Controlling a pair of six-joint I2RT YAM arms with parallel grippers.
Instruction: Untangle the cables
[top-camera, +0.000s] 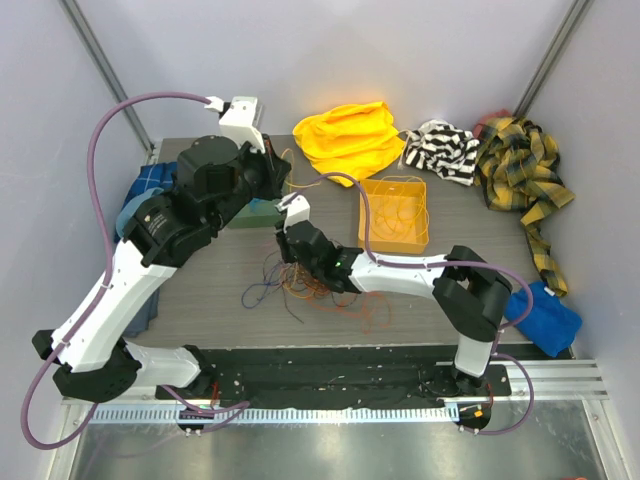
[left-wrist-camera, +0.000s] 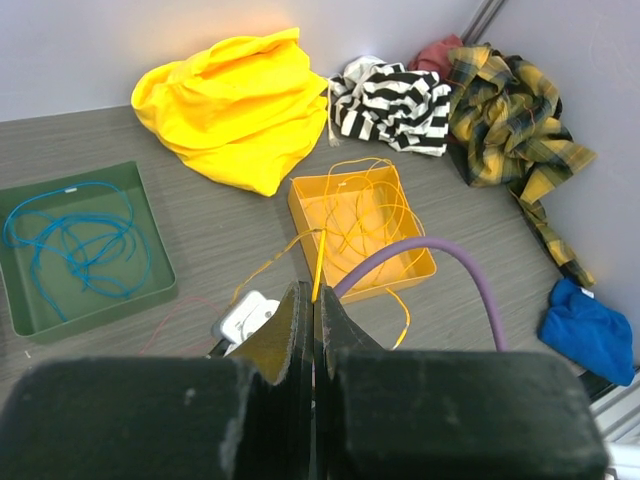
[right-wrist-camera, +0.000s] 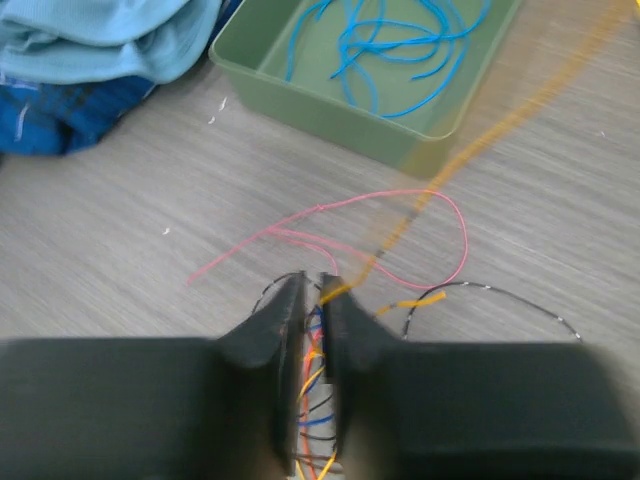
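right wrist: right gripper closing on yel strand; left gripper pinching yel strand.

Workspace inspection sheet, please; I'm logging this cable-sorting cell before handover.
Surface: grey wood-grain table, loose wires on it.
Job's things: mixed tangle at centre; blue cables in green tray; yellow ones in orange tray.
Clutter: yellow cloth, striped cloth, plaid cloth, blue cloth at the edges.
Grippers: left gripper shut on a yellow cable; right gripper closing on a yellow cable.
Cables: purple hoses loop off both arms.
Surroundings: pale walls, metal posts.
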